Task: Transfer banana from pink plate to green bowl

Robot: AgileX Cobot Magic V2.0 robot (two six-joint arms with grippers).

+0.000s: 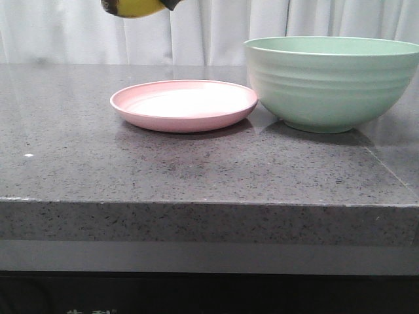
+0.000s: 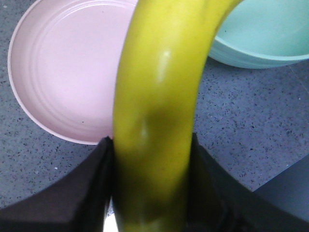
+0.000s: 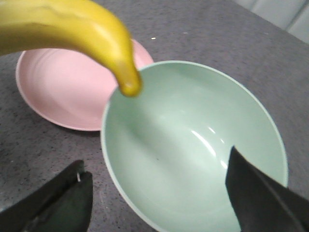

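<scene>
My left gripper (image 2: 153, 159) is shut on the yellow banana (image 2: 159, 111) and holds it high above the table. In the front view only the banana's underside (image 1: 136, 7) shows at the top edge, above and left of the pink plate (image 1: 183, 104). The plate is empty and also shows in the left wrist view (image 2: 67, 72) and the right wrist view (image 3: 67, 92). The green bowl (image 1: 330, 82) stands right of the plate, touching or nearly touching it, and is empty. My right gripper (image 3: 159, 186) is open and empty, hovering above the bowl (image 3: 193, 154). The banana's tip (image 3: 128, 87) hangs near the bowl's rim.
The plate and bowl stand on a dark speckled stone table (image 1: 196, 170) with its front edge near me. A white curtain (image 1: 209, 29) hangs behind the table. A small white speck (image 1: 29, 155) lies at the table's left.
</scene>
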